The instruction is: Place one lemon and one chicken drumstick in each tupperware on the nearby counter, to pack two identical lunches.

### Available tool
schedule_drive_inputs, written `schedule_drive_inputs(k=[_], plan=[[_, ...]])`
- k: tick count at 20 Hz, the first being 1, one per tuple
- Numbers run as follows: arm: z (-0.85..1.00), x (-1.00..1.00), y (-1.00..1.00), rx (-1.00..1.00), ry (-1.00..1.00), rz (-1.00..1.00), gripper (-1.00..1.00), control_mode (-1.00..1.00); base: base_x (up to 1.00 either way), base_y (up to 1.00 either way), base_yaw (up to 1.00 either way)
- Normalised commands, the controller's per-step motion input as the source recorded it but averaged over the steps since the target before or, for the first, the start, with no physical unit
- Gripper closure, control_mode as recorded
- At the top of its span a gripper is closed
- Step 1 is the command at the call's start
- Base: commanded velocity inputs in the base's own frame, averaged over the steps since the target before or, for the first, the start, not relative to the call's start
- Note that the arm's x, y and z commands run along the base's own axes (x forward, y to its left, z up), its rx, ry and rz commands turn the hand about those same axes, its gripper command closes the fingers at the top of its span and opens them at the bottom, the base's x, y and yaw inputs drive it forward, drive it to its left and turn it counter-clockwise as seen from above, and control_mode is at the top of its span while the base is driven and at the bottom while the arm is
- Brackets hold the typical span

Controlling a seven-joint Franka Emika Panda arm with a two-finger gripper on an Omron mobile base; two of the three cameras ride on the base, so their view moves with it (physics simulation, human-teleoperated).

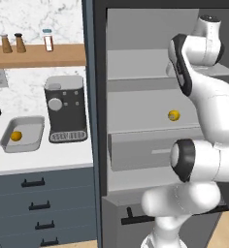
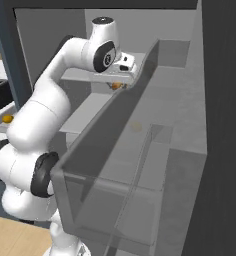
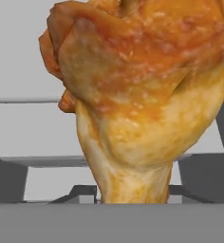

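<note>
The counter (image 1: 43,160) carries one tupperware (image 1: 22,134) holding a lemon (image 1: 16,136). Another lemon (image 1: 173,115) waits on a fridge shelf. The gripper (image 2: 121,75), up in the fridge, seemingly clamps a chicken drumstick (image 3: 137,95). Most packing remains.

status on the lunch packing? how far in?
Done: one lemon sits in the tupperware on the counter. In hand: a chicken drumstick looms right at the pincer inside the fridge; whether it is grasped cannot be told. Left: another lemon lies on a fridge shelf; drumsticks remain unpacked.
</note>
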Motion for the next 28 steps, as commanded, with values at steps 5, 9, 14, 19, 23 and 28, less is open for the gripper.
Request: schedule_drive_inputs(k=[5,9,14,19,23,28], plan=[[0.91,-1.0,0.07,0.0,-0.04,0.01,1.0,-1.0,0.0,0.0,0.0],[0.6,-1.0,0.26,0.0,0.03,0.08,1.0,-1.0,0.0,0.0,0.0],[-0.07,-1.0,0.62,-0.02,0.21,0.12,1.0,-1.0,0.0,0.0,0.0],[-0.62,-0.79,0.58,0.0,0.26,0.01,1.0,-1.0,0.0,0.0,0.0],[-0.83,-0.51,0.34,0.01,0.24,0.0,1.0,-1.0,0.0,0.0,0.0],[-0.11,-0.22,0.02,0.0,0.08,0.01,1.0,1.0,-0.54,0.11,0.03]])
